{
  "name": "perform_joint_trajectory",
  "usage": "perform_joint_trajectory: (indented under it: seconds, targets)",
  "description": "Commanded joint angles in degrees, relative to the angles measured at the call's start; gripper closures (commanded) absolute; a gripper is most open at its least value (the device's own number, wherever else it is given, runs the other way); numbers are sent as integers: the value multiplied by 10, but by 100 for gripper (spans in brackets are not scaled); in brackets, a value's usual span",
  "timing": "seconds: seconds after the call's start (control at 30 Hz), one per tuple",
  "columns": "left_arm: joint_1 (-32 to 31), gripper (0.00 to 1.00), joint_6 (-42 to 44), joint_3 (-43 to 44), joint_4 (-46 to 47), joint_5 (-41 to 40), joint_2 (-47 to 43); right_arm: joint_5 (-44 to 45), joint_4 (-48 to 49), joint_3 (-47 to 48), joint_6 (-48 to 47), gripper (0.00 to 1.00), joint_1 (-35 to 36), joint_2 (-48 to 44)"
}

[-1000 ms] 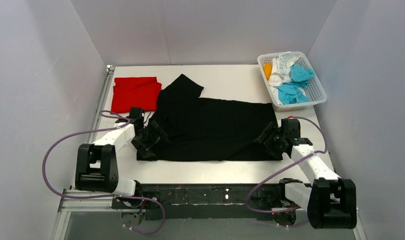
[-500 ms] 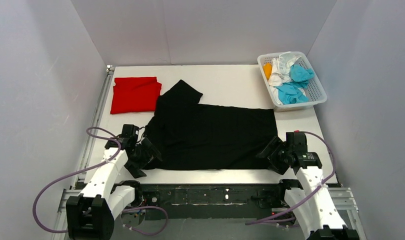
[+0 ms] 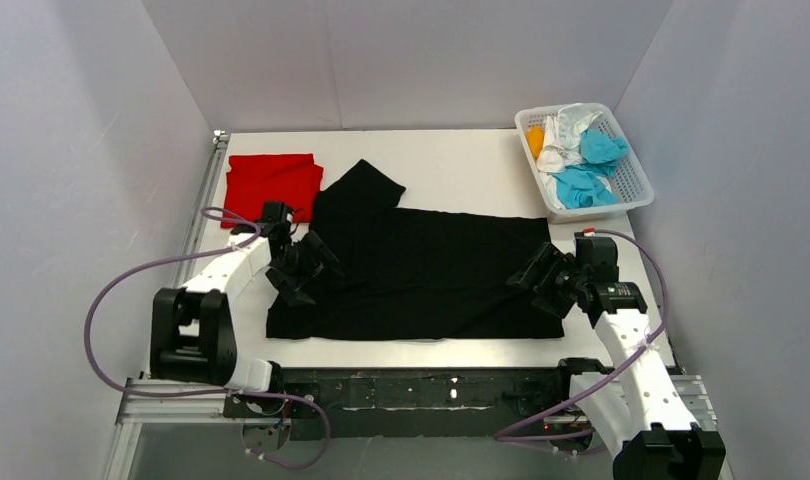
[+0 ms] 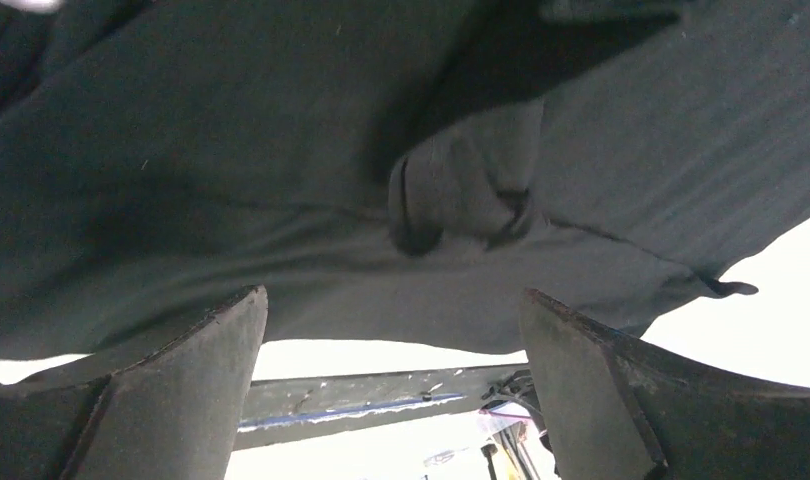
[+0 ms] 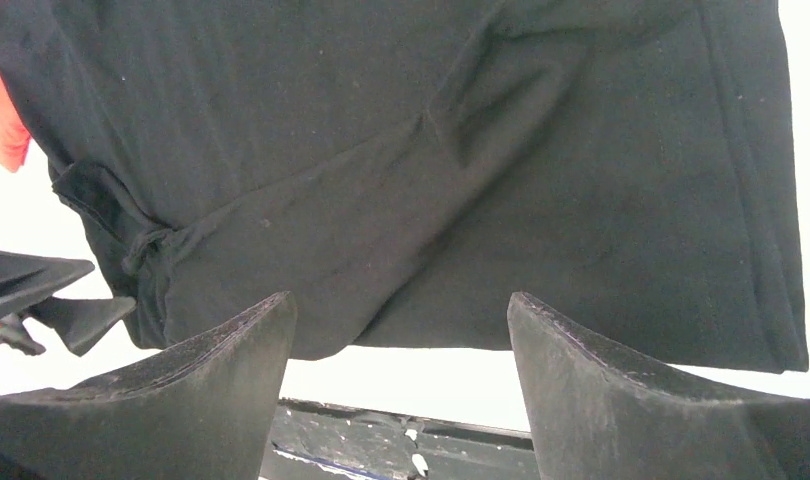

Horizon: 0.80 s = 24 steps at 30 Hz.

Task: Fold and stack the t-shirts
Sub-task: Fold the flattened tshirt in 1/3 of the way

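Folding the black t-shirt (image 3: 431,265), spread on the bench (image 3: 461,160) centre; red t-shirt (image 3: 271,187) lies folded far left; left jaws wide open, empty, over its rumpled left edge; right jaws wide open, empty, at the right edge; next probably pinch both edges; cloth contact unclear.

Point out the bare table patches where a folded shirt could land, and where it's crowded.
Widest bare table: the far strip between the red t-shirt and the basket, behind the black t-shirt. A narrow strip runs along its near edge. Crowded: the left side, where red t-shirt, black sleeve and left tool meet.
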Motion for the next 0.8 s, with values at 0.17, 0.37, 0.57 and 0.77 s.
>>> perform_joint_trajectory:
  seconds: [0.17,0.37,0.57,0.77]
  targets:
    - [-33,2,-5,42,31,16,111,6,31,37,-26,14,0,23]
    - [-51,2,-15,79,41,17,163,31,29,16,-17,14,-1,-4]
    - [-58,2,-18,162,53,28,245,48,8,28,-33,14,-1,-12]
    - [-97,2,-13,264,58,19,296,61,-5,51,-44,14,-1,-15]
